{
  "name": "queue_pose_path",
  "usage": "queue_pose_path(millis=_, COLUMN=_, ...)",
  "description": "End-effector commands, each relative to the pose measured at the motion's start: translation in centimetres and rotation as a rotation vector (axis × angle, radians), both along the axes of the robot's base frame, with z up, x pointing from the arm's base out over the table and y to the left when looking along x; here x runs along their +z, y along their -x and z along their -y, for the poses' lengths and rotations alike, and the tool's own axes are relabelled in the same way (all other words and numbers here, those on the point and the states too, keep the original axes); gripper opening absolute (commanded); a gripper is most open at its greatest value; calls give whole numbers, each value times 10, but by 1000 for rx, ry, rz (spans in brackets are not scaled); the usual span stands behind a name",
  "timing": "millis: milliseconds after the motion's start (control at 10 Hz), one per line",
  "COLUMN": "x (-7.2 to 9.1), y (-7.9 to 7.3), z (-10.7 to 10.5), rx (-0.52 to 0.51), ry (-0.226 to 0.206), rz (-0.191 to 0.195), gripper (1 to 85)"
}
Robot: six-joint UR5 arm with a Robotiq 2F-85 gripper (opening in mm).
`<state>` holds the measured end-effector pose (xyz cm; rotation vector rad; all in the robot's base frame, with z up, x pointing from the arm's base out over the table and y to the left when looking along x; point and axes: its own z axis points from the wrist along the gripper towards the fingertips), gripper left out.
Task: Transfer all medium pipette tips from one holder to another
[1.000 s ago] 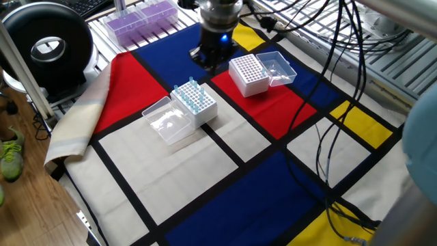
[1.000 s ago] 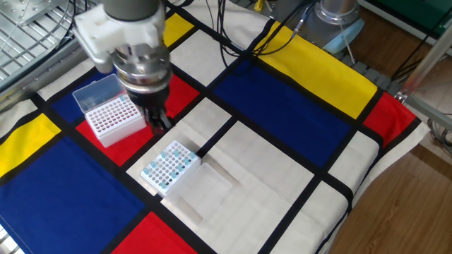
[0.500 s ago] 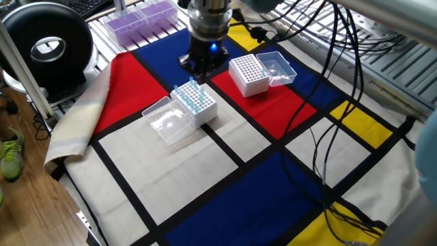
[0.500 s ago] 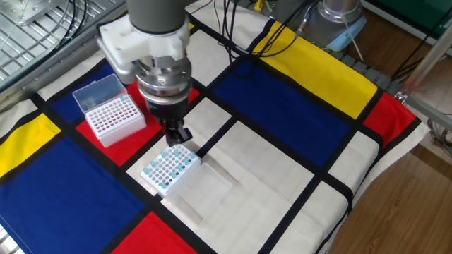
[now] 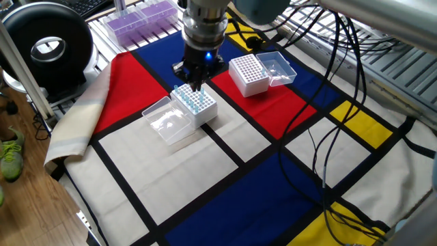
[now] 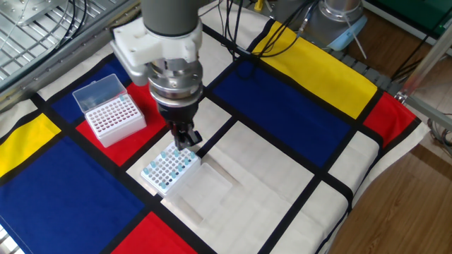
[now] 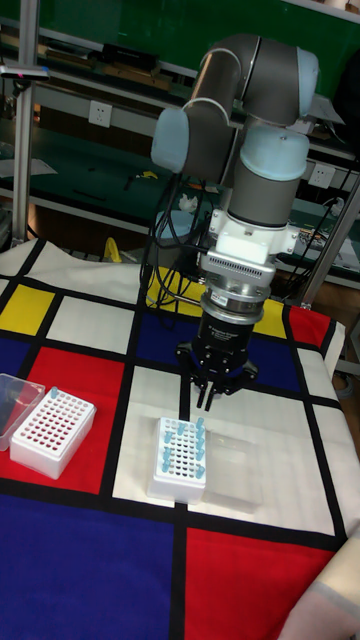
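The pipette tips (image 7: 182, 447), blue-topped, stand upright in a white rack (image 7: 179, 460) on a white panel of the checked cloth (image 6: 296, 99). They fill only part of its grid, mostly the columns along the left and right edges in the tall view. The rack's clear lid (image 5: 164, 120) lies open flat on the cloth, touching the rack at its 8 o'clock in one fixed view.

The claw (image 7: 205, 398) hangs point-down just above the rack's far edge, fingers (image 7: 211, 391) drawn close together; whether they pinch a tip cannot be told.

A second white rack (image 7: 53, 433), its holes empty but for one blue tip at a corner, sits on a red panel at 9 o'clock of the first in the tall view, well apart, its clear lid (image 7: 15, 399) open at its left.

Black cables (image 5: 341, 61) trail across the cloth at 3 o'clock in one fixed view.
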<state>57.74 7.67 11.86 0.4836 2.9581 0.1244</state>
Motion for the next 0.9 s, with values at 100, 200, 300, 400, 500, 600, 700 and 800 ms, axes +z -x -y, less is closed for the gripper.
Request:
queue_pose_path(millis=100, x=-10, y=8, z=-17, rx=17, ry=-25, rz=18, gripper=237)
queue_pose_path(millis=200, x=-13, y=10, z=-19, rx=22, ry=-27, rz=19, gripper=257)
queue_pose_path(millis=300, x=-16, y=11, z=-21, rx=24, ry=-28, rz=24, gripper=260)
queue_pose_path(millis=400, x=-20, y=11, z=-22, rx=29, ry=-30, rz=31, gripper=263)
queue_pose_path(millis=500, x=-24, y=8, z=-22, rx=34, ry=-33, rz=43, gripper=263)
queue_pose_path(millis=600, x=-29, y=6, z=-21, rx=41, ry=-35, rz=55, gripper=263)
queue_pose_path(millis=700, x=-31, y=5, z=-20, rx=45, ry=-34, rz=57, gripper=263)
queue_pose_path(millis=800, x=-32, y=4, z=-19, rx=50, ry=-34, rz=59, gripper=263)
